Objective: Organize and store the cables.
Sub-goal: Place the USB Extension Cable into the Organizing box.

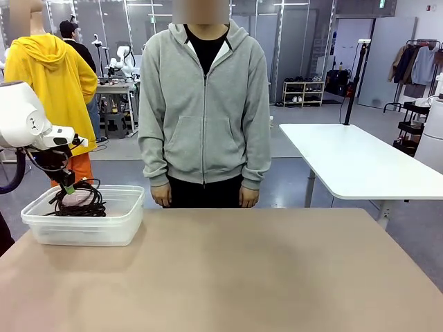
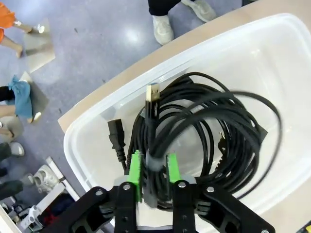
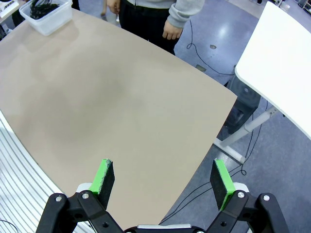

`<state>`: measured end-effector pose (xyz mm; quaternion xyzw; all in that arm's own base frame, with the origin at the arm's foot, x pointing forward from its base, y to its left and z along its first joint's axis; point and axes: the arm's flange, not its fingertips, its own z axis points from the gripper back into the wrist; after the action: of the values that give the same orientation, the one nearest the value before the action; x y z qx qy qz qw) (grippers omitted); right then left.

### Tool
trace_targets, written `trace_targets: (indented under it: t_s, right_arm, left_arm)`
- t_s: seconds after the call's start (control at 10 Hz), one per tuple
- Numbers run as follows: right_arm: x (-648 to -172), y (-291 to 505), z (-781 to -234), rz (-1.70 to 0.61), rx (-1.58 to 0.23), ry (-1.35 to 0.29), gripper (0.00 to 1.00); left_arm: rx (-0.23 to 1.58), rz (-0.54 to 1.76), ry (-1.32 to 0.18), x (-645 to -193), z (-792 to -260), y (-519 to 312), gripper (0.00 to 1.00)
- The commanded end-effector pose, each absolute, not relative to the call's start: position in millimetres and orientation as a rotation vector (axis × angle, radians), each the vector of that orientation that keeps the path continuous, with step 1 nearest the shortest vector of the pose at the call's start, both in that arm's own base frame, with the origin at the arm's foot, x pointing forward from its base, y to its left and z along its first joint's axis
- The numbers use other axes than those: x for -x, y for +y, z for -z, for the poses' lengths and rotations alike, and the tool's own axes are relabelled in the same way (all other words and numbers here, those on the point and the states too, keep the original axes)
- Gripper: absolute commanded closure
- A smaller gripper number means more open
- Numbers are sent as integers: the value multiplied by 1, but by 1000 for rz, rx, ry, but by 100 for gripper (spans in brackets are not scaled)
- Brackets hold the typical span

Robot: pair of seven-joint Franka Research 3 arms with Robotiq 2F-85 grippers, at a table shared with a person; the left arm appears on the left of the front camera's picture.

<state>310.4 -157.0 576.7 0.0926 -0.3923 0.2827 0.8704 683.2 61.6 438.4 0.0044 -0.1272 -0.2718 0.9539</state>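
Beige tabletop (image 1: 263, 277) bare across the middle and the near edge, with a person in a grey hoodie (image 1: 204, 104) standing at the far side, arms down. Clear plastic bin (image 1: 114, 228) at the table's far left corner, already holding the cables (image 1: 77, 200): a heap of coiled black cords inside the bin, none lying loose on the tabletop outside it. Judged nearly finished, then, with only the last release and withdrawal left. Left gripper (image 2: 152, 171) poised just above the bin, green pads (image 2: 134, 167) set narrowly either side of one strand with a silver USB plug (image 2: 152, 93) pointing away; whether clamped or just let go cannot be told. Right gripper (image 3: 163, 177) high over the near right of the table, well apart from the bin, spread wide and empty. Number of separate cords in the bin hard to count; strands tangled, one blurred. Bin floor partly hidden under the coils. Black moulded plug (image 2: 116, 137) beside the coils, its lead lost in the pile.
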Motion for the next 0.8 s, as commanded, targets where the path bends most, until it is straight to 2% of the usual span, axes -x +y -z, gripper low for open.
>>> trace_targets:
  t_s: [0.0, 0.1, 0.2, 0.3, 0.4, 0.7]
  right_arm:
    - [-310, -157, -577, -595, -195, -814, 0]
    - [-310, -157, -577, -595, -195, -814, 0]
    - [-310, -157, -577, -595, -195, -814, 0]
    - [-310, -157, -577, -595, -195, -814, 0]
    - [-310, -157, -577, -595, -195, -814, 0]
    - [-310, -157, -577, -595, -195, -814, 0]
  left_arm:
    - [-11, 533, -248, -673, -442, 60, 33]
    - [-10, 531, -249, -671, -442, 60, 36]
    - [-9, 532, -250, -671, -443, 60, 8]
    - [-12, 535, -252, -671, -445, 60, 12]
    - [-14, 537, -256, -671, -446, 60, 0]
    - [-6, 515, -277, -670, -450, 63, 0]
